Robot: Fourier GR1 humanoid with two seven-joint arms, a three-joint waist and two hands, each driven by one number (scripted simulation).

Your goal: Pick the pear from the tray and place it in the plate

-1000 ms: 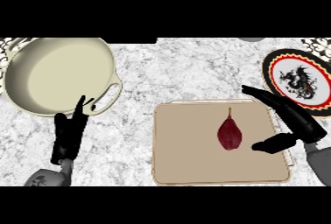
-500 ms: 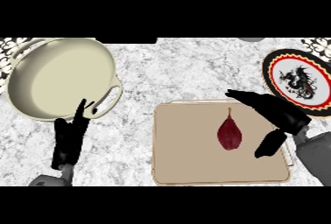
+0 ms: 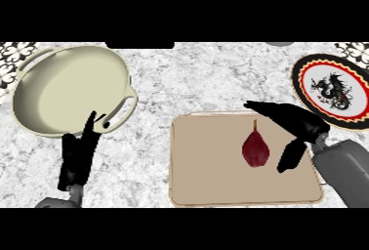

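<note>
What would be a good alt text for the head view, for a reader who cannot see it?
The right hand, open, hovers over a beige tray, thumb and fingers either side of a dark red pear lying on it. A dragon-patterned plate sits at the right edge; the left hand rests open by a cream pan.

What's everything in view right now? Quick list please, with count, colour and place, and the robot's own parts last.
pear: one, dark red, lying on the tray, stem pointing away from the robot
tray: one, beige, on the counter at centre-right
plate: one, white with a black dragon figure and a black, red and yellow rim, far right
pan: one, cream, with side handles, upper left
counter: one, grey-white marble, under everything
left hand: one, black, open, fingers up, resting lower left in front of the pan
right hand: one, black, open, fingers and thumb spread either side of the pear's right flank, above the tray
</note>
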